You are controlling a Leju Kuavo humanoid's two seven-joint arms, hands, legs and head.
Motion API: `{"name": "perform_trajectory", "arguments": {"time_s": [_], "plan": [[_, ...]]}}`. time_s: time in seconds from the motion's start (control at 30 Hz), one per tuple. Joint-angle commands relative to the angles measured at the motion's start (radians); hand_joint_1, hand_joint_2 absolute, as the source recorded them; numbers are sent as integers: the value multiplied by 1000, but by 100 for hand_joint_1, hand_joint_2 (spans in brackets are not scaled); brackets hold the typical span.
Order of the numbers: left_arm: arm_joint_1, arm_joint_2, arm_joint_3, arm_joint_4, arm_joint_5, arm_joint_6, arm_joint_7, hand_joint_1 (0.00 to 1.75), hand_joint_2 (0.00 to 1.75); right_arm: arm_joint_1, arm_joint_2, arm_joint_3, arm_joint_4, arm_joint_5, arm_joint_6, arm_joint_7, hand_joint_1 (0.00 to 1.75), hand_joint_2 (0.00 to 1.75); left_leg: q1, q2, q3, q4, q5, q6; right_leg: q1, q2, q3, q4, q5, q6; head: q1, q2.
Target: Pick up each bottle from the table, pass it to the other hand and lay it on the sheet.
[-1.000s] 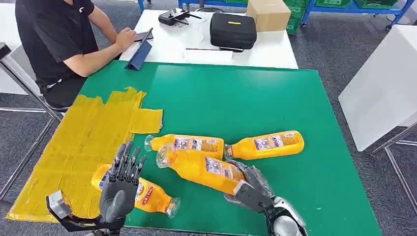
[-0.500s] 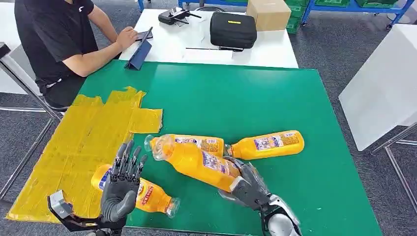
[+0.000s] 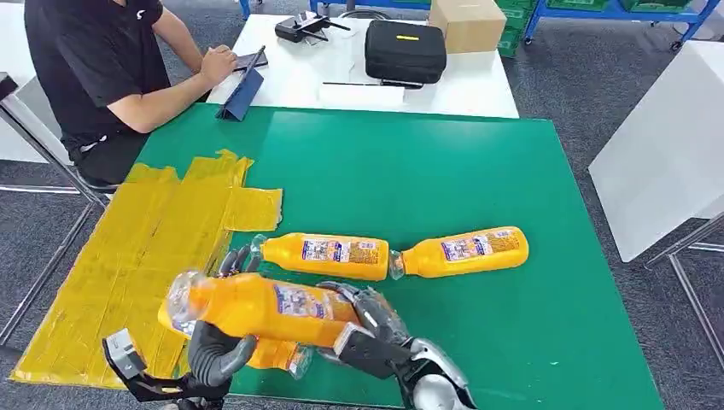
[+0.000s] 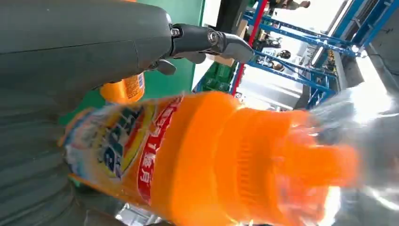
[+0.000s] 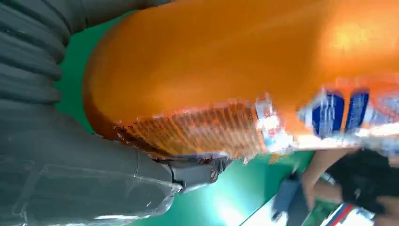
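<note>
The right hand point(image 3: 363, 329), at the lower middle of the head view, is gripping the base end of an orange bottle point(image 3: 256, 307); its fingers are wrapping around the body. The bottle is lying almost level in the air, with its clear cap end pointing to the left, above the yellow sheet point(image 3: 128, 256). The left hand point(image 3: 218, 350) is sitting just under this bottle with its fingers going up behind it; I cannot tell if they are closing on it.

Under the held bottle, a second bottle point(image 3: 277, 352) is resting at the near edge of the green surface point(image 3: 444, 179). Two more bottles point(image 3: 329, 254) point(image 3: 465, 249) are lying end to end in the middle. The far and right parts of the surface are leaving open room. A person point(image 3: 102, 68) is sitting at the upper left.
</note>
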Motion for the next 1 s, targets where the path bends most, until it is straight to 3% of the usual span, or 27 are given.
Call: {"name": "perform_trajectory", "arguments": {"time_s": [0.03,0.53,0.57,0.6,1.0], "plan": [[-33,7,-13,52,-72,46,-26,0,175,-79,29,216,166,18,-15,22,175,175,1,3,2,-1,0,-1,1,2,1,-2,1,-2,0,0],[-43,0,-36,23,-240,142,-69,0,175,-81,35,250,208,23,-33,37,175,175,1,-2,1,0,0,-1,1,-2,-2,-1,0,-2,0,0],[-44,0,-40,20,-260,151,-75,9,175,-81,33,250,207,23,-34,37,175,175,1,-2,1,0,0,-1,1,-2,-2,-1,0,-1,0,0],[-44,-3,-40,15,-273,161,-80,175,175,-81,31,250,205,22,-35,39,175,175,1,-2,1,0,0,-1,1,-2,-2,-2,0,-2,0,0],[-44,-5,-41,9,-286,160,-91,175,175,-80,25,249,201,22,-34,39,175,175,0,-2,1,0,0,0,0,-2,-3,-1,0,-1,0,0]]}}
